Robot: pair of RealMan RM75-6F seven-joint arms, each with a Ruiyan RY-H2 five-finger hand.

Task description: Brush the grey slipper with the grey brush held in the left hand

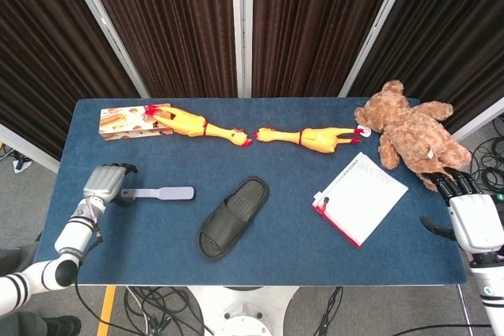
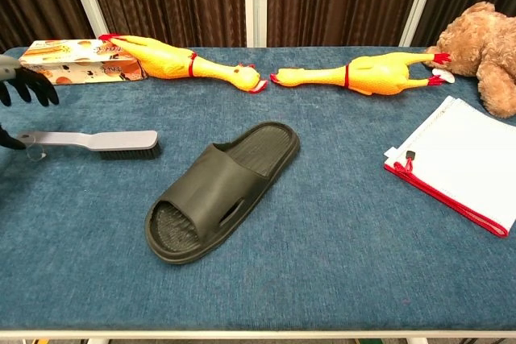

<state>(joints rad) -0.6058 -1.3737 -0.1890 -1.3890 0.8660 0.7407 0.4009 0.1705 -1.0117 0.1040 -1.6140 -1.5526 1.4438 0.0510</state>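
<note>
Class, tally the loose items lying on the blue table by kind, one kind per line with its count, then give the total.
Rubber chickens: 2
Grey slipper: 1
Grey brush: 1
Teddy bear: 1
Snack box: 1
White pouch with red edging: 1
Total: 7

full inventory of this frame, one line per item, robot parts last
brush: 1, grey, table left, lying flat
slipper: 1, dark grey, table centre
rubber chickens: 2, yellow and red, far side, heads facing
box: 1, printed orange, far left corner
teddy bear: 1, brown, far right corner
pouch: 1, white with red edge, right
table: 1, blue cloth
left hand: at the brush handle end, fingers spread, no grip visible
right hand: off the table's right edge, empty
</note>
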